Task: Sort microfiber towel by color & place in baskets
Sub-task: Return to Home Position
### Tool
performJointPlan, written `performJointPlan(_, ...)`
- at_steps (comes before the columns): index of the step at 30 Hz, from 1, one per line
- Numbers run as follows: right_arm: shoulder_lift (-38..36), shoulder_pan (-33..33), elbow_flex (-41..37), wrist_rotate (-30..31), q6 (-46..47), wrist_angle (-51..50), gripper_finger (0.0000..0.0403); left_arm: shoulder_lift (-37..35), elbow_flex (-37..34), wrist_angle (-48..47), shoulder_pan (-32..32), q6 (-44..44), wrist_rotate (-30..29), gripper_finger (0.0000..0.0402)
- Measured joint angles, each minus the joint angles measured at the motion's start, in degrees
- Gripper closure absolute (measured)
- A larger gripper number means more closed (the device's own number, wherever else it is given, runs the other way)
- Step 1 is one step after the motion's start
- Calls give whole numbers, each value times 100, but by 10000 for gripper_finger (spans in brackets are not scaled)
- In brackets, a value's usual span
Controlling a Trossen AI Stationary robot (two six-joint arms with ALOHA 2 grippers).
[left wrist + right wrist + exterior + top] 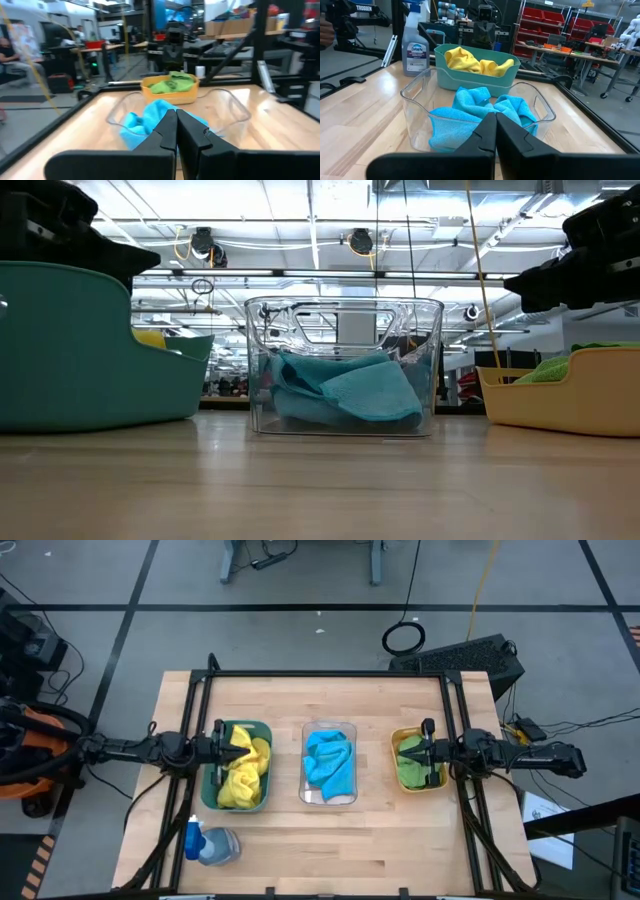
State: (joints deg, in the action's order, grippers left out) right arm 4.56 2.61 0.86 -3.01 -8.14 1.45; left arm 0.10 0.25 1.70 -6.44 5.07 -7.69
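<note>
Three tubs stand in a row on the table. The dark green basket (236,766) holds yellow towels (477,62). Blue towels (330,762) fill the clear basket (345,367). Green towels (172,82) lie in the orange-yellow basket (417,762). My left gripper (240,748) hovers over the green basket's left side, shut and holding nothing (176,132). My right gripper (412,752) hovers over the orange-yellow basket, shut and holding nothing too (495,131).
A blue-capped spray bottle (208,843) stands on the table near its near-left corner; in the right wrist view the spray bottle (417,42) shows left of the green tub. A dark metal frame (325,674) borders the table. Bare wood lies along the near edge (370,850).
</note>
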Motion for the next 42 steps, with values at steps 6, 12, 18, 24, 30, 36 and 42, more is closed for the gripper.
performJointPlan(6, 0, 0, 0, -2, 0, 2, 403, 0, 0, -85, 18, -38, 497, 396)
performJointPlan(12, 0, 0, 0, -2, -1, 2, 403, 0, 0, -90, 20, -166, 508, 396)
performJointPlan(18, 0, 0, 0, 0, 0, 2, 403, 0, 0, -88, 18, -287, 505, 396)
performJointPlan(24, 1, 0, 0, -1, -1, 2, 403, 0, 0, -90, 18, -292, 504, 396)
performJointPlan(30, 0, -1, 0, -1, -1, 2, 403, 0, 0, -64, 18, -292, 488, 396)
performJointPlan(36, 2, 0, 0, 0, -2, 2, 403, 0, 0, -47, 17, -293, 479, 396)
performJointPlan(42, 0, 0, 0, -1, -1, 2, 403, 0, 0, -33, 18, -294, 471, 396)
